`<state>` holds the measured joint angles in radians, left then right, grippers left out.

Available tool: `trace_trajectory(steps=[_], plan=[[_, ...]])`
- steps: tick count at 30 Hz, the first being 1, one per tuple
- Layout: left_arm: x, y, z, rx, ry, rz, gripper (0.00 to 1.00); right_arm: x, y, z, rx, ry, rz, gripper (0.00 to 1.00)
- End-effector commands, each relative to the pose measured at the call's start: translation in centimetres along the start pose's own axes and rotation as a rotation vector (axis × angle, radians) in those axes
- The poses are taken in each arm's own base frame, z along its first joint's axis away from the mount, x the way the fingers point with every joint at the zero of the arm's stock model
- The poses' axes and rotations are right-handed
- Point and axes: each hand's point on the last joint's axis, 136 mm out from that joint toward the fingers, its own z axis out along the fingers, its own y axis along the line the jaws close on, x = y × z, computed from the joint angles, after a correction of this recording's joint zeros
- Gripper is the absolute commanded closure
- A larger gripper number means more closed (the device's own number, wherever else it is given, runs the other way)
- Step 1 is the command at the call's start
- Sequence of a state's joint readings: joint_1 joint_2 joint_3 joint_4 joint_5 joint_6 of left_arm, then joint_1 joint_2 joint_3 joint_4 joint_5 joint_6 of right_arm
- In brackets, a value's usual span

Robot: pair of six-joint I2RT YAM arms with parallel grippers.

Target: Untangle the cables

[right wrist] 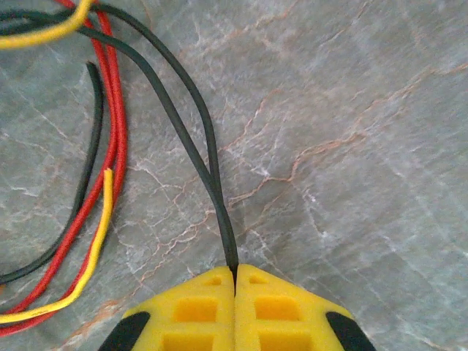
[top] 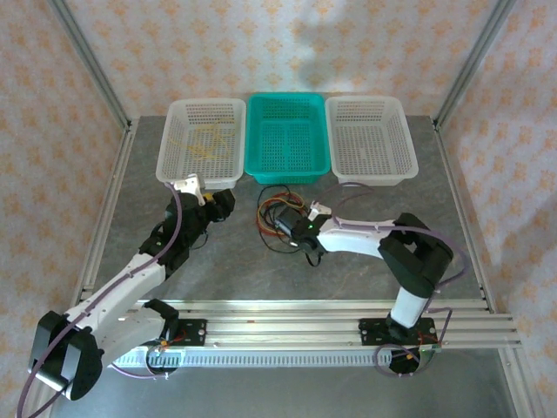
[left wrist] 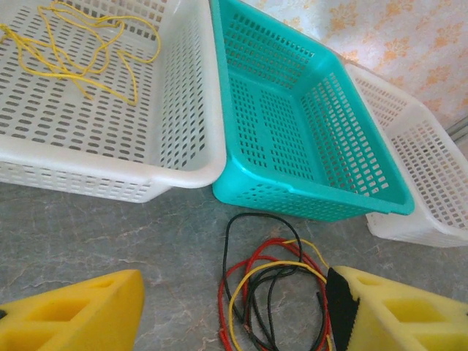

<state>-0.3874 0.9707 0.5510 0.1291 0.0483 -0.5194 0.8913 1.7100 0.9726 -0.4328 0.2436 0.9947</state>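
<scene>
Thin flexible cables in red, yellow and black, round smooth loops piled in a tangle on the tabletop, a grey marble-look, flat matte surface. The tangle sits just in front of the teal basket, rigid slotted plastic with rounded corners. One separate yellow cable lies loose in the left white basket; the right white basket has the same slotted make. Right gripper: blocky yellow fingers pressed together, pinching the black cable at the tips. Left gripper: fingers wide apart, nothing held, near the left basket's front wall. Basket walls are close behind the tangle; bare tabletop lies to its right and near side
</scene>
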Motion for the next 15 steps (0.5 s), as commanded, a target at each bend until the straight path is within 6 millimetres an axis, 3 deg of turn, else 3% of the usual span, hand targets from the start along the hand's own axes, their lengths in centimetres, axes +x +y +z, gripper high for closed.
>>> trace_trajectory(steps=[1, 9, 15], plan=[[-1.7, -2.5, 0.3, 0.076, -0.038, -0.010, 0.33, -2.7, -1.0, -2.5, -0.017, -0.111, 0.035, 1.00], [-1.2, -4.7, 0.9, 0.134, -0.017, 0.029, 0.33, -7.1, -2.0, -7.6, -0.110, -0.319, -0.082, 1.00], [-1.7, -6.5, 0.4, 0.219, -0.021, 0.083, 0.33, -9.6, -1.4, -12.5, -0.262, -0.453, -0.232, 1.00]])
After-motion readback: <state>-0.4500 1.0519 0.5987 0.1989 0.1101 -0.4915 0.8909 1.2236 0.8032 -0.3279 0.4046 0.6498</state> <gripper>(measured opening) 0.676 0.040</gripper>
